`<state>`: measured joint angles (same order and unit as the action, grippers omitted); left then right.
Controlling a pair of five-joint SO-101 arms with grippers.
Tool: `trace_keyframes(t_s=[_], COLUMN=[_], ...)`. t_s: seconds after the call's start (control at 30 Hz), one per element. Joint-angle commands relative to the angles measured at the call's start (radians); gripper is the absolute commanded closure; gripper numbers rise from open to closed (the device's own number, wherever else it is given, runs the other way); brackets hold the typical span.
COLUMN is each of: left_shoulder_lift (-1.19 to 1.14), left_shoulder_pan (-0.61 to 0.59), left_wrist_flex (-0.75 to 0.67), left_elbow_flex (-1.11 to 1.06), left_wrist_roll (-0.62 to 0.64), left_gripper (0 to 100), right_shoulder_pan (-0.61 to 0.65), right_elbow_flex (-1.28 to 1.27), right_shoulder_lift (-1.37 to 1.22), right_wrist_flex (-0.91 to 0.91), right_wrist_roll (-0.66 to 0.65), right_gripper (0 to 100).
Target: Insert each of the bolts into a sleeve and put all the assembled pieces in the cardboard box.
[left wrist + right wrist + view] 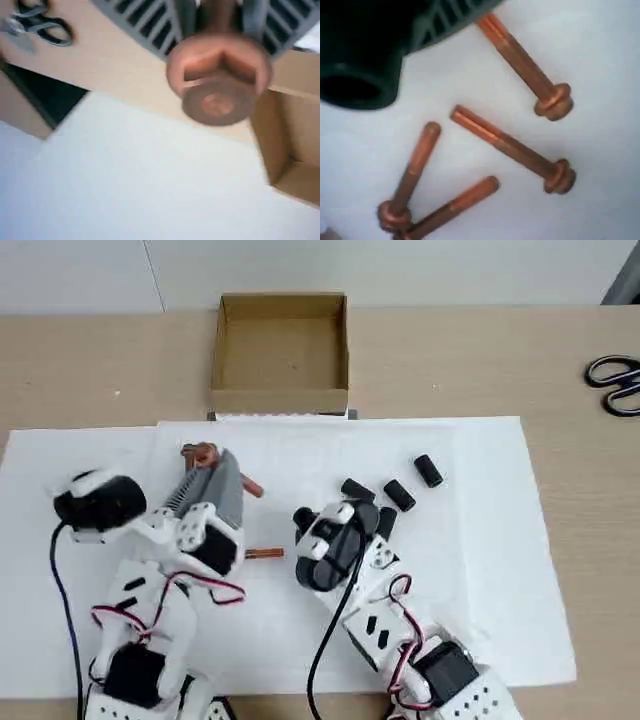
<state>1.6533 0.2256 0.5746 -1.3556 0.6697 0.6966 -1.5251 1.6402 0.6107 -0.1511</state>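
Left jaws grip one bolt; right jaws hold one sleeve. Four bolts on paper, four sleeves loose, one box.

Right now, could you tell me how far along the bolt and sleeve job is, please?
Done: nothing; the cardboard box is empty. In hand: the left gripper holds a bolt, and the right gripper appears to hold a sleeve. Left: four bolts and several sleeves lie loose on the paper, so every insertion and boxing is yet to do.
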Motion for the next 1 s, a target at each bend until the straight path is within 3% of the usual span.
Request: trace_keyframes(t_s=[0.0, 0.33, 0.6, 0.97], left_shoulder_lift=[0.043, 0.043, 0.048, 0.041], left_shoulder_pan=[0.071, 0.1, 0.17, 0.17], left_wrist_flex=[-0.031, -0.029, 0.063, 0.063], left_elbow_flex=[0.001, -0.015, -0.01, -0.016], left_wrist_roll=[0.014, 0.014, 0.014, 0.012], left_gripper=[100, 100, 100, 100], right_shoulder_pan=[0.022, 0.024, 0.024, 0.038], right_elbow_flex=[-0.011, -0.028, -0.02, -0.003], right_shoulder_lift=[0.045, 0.064, 0.068, 0.07], right_wrist_flex=[-0.025, -0.024, -0.024, -0.025], right_wrist_roll=[0.003, 0.003, 0.003, 0.002], right_gripper=[99.6, 99.6, 99.6, 99.6])
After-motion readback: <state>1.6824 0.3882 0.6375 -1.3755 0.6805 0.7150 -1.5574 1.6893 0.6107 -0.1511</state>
